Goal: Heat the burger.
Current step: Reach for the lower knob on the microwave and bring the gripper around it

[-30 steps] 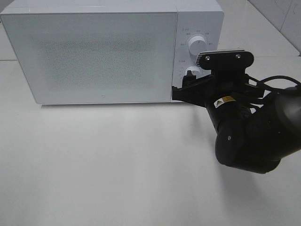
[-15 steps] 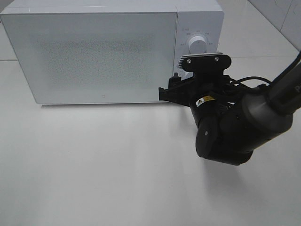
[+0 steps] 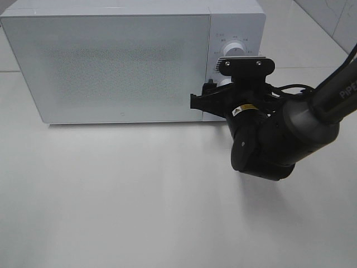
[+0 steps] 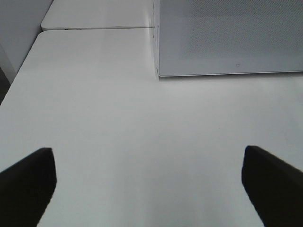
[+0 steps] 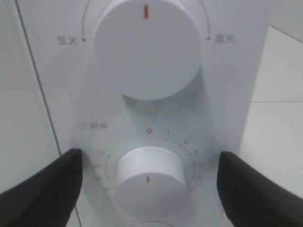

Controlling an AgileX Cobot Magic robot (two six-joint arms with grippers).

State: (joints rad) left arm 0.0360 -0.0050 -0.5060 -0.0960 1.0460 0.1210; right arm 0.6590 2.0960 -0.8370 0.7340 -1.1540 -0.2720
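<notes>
The burger is out of view. The white microwave [image 3: 111, 67] stands at the back of the table with its door shut. In the right wrist view my right gripper [image 5: 149, 189] is open, one dark finger [image 5: 42, 189] on either side of the lower white timer knob [image 5: 147, 182], with gaps between them. The larger upper knob [image 5: 147, 47] has its red mark pointing straight up. From the high view the right gripper [image 3: 207, 99] sits right at the control panel [image 3: 237, 67]. My left gripper [image 4: 150, 189] is open over bare table.
The microwave's front corner [image 4: 158, 71] lies ahead of the left gripper. The white table [image 3: 122, 190] stretches in front of the microwave. The right arm's black wrist [image 3: 262, 139] hangs low before the panel, with a cable [image 3: 290, 88] behind it.
The right arm has shifted left and in toward the control panel, bringing its open fingers to the lower knob. The microwave has not changed.
</notes>
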